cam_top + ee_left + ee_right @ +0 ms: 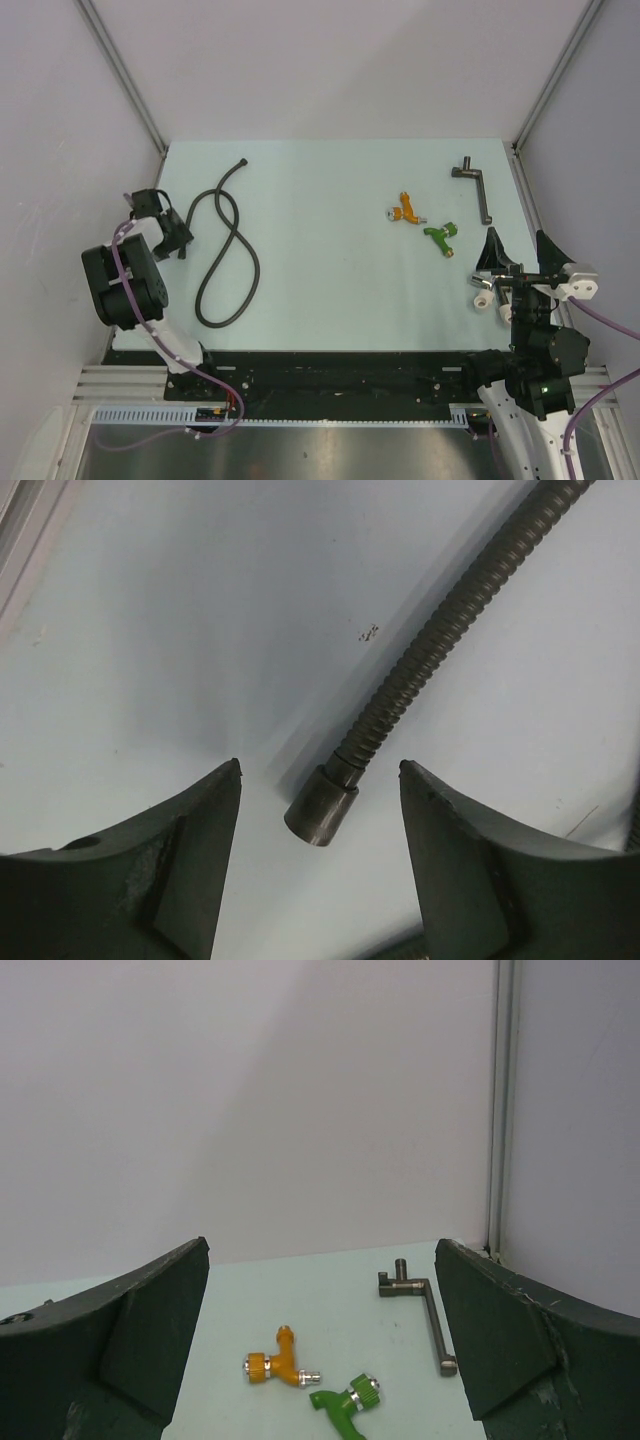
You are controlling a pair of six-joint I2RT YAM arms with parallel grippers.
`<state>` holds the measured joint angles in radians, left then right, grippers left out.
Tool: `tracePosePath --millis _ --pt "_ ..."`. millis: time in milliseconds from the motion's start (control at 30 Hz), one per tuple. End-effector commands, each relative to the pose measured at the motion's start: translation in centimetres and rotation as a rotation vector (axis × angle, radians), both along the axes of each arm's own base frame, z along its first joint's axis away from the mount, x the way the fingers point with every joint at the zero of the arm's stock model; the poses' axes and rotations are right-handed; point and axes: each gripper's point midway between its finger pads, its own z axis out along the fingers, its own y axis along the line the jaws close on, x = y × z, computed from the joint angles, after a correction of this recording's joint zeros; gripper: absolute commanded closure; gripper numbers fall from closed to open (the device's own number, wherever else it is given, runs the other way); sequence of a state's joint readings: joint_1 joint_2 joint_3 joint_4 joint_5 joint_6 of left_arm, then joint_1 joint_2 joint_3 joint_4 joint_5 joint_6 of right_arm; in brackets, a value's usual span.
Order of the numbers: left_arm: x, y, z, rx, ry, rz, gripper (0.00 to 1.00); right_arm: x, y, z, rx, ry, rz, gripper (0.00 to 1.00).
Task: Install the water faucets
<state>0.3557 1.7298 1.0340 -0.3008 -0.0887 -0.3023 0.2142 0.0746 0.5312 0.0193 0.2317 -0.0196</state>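
1. Seen from the top camera, the orange water faucet (406,210) lies on the pale desk (330,300) at about 2 o'clock from the desk's centre. The green water faucet (441,236) lies just beside it, at 4 o'clock from the orange one. The two are near each other but apart, and neither is held.
2. The right claw (518,255) sits at the desk's 4 o'clock edge, just off the green faucet's 3 o'clock side. Its fingers are spread wide with nothing between them.
3. The right wrist camera looks out between those parted fingers (322,1250). Ahead lie the orange faucet (278,1365) and the green faucet (342,1405), silver collars showing. At 1 o'clock from them lies a grey L-shaped metal pipe (425,1310).
4. From above, that pipe (475,185) rests near the desk's far right corner, clear of both faucets.
5. A long black hose (225,260) snakes in an S down the 9 o'clock side of the desk, well apart from the faucets.
6. The left claw (170,232) hovers at 9 o'clock, over one end of the hose.
7. In the left wrist view the claw (320,770) is spread. The ribbed hose (440,640) runs off toward 1 o'clock, and its metal end cap (320,818) lies on the desk between the fingertips, touching neither.
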Motion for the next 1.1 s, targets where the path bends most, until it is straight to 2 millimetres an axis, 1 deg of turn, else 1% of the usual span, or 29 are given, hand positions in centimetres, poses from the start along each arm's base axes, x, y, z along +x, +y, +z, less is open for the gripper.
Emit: tracePosePath --millis 0,33,67,133,200,233,400,433,500,533,600,633,700,733,800,833,900,933,967,1000,1033,1067 --pt "1.1 -0.2 0.3 -0.015 0.014 -0.075 0.32 -0.3 -0.3 0.4 -0.004 -0.017 -0.018 0.0" --pt "1.0 -0.3 -0.4 -0.023 0.036 -0.088 0.35 -0.2 -0.3 0.3 -0.005 -0.012 -0.018 0.0" --pt "1.2 -0.3 -0.5 -0.029 0.042 -0.096 0.36 -0.3 -0.4 0.4 -0.005 -0.015 -0.019 0.0" --pt "1.1 -0.7 -1.2 -0.05 0.065 -0.115 0.4 -0.2 -0.4 0.3 -0.005 -0.014 -0.022 0.0" --pt "1.1 -0.8 -1.3 -0.055 0.079 -0.12 0.42 -0.3 -0.5 0.4 -0.005 -0.015 -0.025 0.0" --pt "1.2 -1.4 -1.5 -0.083 0.074 -0.139 0.44 -0.3 -0.5 0.3 -0.005 -0.015 -0.025 0.0" --pt "1.2 -2.4 -1.5 -0.086 0.097 -0.175 0.53 -0.2 -0.5 0.2 -0.006 -0.012 -0.03 0.0" --pt "1.3 -2.9 -1.4 -0.087 0.098 -0.191 0.57 -0.2 -0.5 0.3 -0.004 -0.014 -0.03 0.0" --pt "1.3 -3.6 -1.3 -0.09 0.111 -0.211 0.62 -0.3 -0.6 0.3 -0.004 -0.017 -0.03 0.0" --pt "1.5 -4.1 -1.3 -0.089 0.113 -0.229 0.68 -0.3 -0.6 0.4 -0.004 -0.018 -0.03 0.0" --pt "1.7 -4.8 -0.9 -0.089 0.11 -0.249 0.74 -0.3 -0.6 0.3 -0.003 -0.02 -0.031 0.0" --pt "1.8 -5.3 -0.4 -0.089 0.097 -0.259 0.79 -0.4 -0.6 0.4 -0.003 -0.023 -0.03 0.0" --pt "2.2 -6.0 0.4 -0.112 0.069 -0.268 0.83 -0.4 -0.6 0.3 -0.004 -0.021 -0.029 0.0" --pt "2.5 -6.4 1.5 -0.117 0.037 -0.276 0.88 -0.5 -0.5 0.4 -0.002 -0.026 -0.025 0.0" --pt "3.2 -7.3 3.1 -0.146 -0.017 -0.293 0.92 -0.5 -0.5 0.5 0.0 -0.028 -0.023 0.0" --pt "3.6 -8.0 4.7 -0.14 -0.056 -0.314 0.97 -0.5 -0.5 0.4 -0.001 -0.026 -0.021 0.0" --pt "5.0 -8.6 7.8 -0.105 -0.129 -0.332 1.0 -0.6 -0.4 0.5 0.0 -0.03 -0.018 0.0" --pt "5.5 -9.8 10.0 -0.086 -0.176 -0.359 1.0 -0.5 -0.4 0.4 -0.001 -0.028 -0.016 0.0" --pt "6.8 -10.2 13.2 -0.062 -0.244 -0.373 1.0 -0.6 -0.3 0.5 -0.002 -0.03 -0.014 0.0" --pt "7.3 -11.0 16.2 -0.053 -0.314 -0.384 1.0 -0.6 -0.3 0.5 -0.001 -0.03 -0.013 0.0" --pt "7.9 -12.5 18.6 -0.049 -0.369 -0.414 1.0 -0.5 -0.3 0.5 -0.001 -0.03 -0.015 0.0" --pt "9.0 -13.0 23.2 -0.029 -0.474 -0.427 1.0 -0.6 -0.3 0.5 -0.001 -0.032 -0.013 0.0"
